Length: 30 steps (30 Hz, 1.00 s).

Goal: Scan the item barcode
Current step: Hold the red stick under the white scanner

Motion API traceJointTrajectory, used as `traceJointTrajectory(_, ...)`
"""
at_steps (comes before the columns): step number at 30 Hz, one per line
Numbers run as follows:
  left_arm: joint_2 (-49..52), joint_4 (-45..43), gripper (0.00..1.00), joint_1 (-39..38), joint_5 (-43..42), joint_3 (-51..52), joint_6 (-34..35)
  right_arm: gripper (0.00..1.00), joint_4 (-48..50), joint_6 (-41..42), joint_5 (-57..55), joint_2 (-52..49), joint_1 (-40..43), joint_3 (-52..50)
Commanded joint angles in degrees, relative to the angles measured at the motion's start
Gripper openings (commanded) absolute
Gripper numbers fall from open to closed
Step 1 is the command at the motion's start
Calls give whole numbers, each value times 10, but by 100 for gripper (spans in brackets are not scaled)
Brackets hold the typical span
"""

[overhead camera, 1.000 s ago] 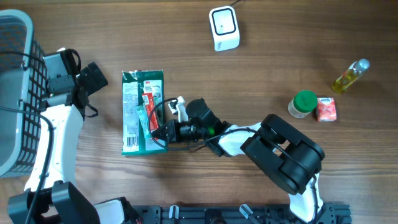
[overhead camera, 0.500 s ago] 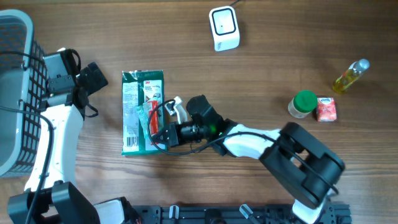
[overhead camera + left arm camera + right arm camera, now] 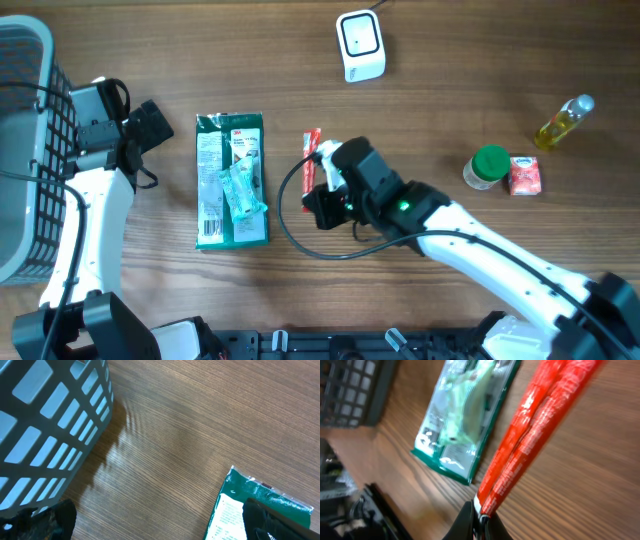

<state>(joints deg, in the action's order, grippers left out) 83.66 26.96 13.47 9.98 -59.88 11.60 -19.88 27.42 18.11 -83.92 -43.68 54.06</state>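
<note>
one red stick packet (image 3: 535,430) juts forward from the right gripper (image 3: 481,519), whose jaws pinch its near end tight.

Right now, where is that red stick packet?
In the overhead view, the red stick packet is mid-frame, pinched in the right gripper, beside the green packet and below the white scanner.

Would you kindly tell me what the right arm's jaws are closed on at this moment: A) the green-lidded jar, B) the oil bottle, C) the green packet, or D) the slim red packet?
D: in the right wrist view the right arm's jaws pinch one end of the slim red packet, while the green packet lies apart from it, untouched.
</note>
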Motion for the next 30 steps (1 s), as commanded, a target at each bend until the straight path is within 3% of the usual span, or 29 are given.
traceJointTrajectory(1,-7,-1,100,3,-1,-6,-7,4,-89,-85,-57,28,7,70)
traceJointTrajectory(4,-7,-1,100,3,-1,-6,-7,4,-236,-125,-149,28,7,152)
traceJointTrajectory(7,-7,-1,100,3,-1,-6,-7,4,-325,-152,-221,28,10,230)
traceJointTrajectory(11,-7,-1,100,3,-1,-6,-7,4,-356,-244,-345,28,39,316)
traceJointTrajectory(15,-7,-1,100,3,-1,-6,-7,4,-284,-473,-508,22,47,325)
traceJointTrajectory(17,-7,-1,100,3,-1,-6,-7,4,-213,-641,-619,-3,49,325)
traceJointTrajectory(20,-7,-1,100,3,-1,-6,-7,4,-147,-771,-667,-45,58,325)
traceJointTrajectory(23,-7,-1,100,3,-1,-6,-7,4,-81,-845,-690,-102,77,325)
traceJointTrajectory(30,-7,-1,100,3,-1,-6,-7,4,78,-891,-730,-268,125,325)
